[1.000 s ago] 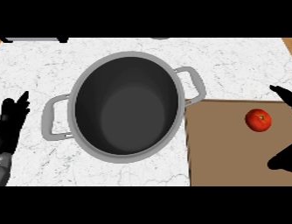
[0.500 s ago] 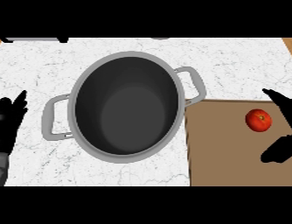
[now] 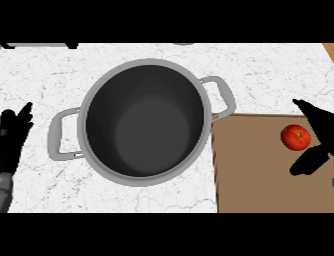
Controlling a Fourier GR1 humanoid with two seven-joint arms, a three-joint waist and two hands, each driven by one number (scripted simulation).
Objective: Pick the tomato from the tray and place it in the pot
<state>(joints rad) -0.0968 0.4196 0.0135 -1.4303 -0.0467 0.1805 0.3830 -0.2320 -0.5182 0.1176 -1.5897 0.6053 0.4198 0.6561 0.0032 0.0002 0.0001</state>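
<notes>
Currently, from left to right:

Left hand [image 3: 6, 145]: at the left edge of the head view, above the white marble counter [image 3: 273, 75]; fingers straight and pointing up the view, holding nothing; well apart from every object.

Pot [image 3: 144, 122]: large grey metal pot with a dark inside, standing upright on the counter near the middle; one loop handle at its lower left, one at its upper right. Nothing shows inside it. Its right rim lies just beside the left edge of the tray.

Tray [image 3: 255, 170]: flat brown rectangular tray on the counter, right of the pot, reaching to the right part of the view.

Tomato [image 3: 295, 137]: red, round, with a small pale highlight; lies on the upper right part of the tray, well apart from the pot.

Right hand [image 3: 331, 132]: at the right edge, over the tray; fingers extended above and to the right of the tomato, thumb spread below it. The hand is spread wide and does not grasp the tomato. Contact between hand and tomato cannot be determined from this view.
</notes>
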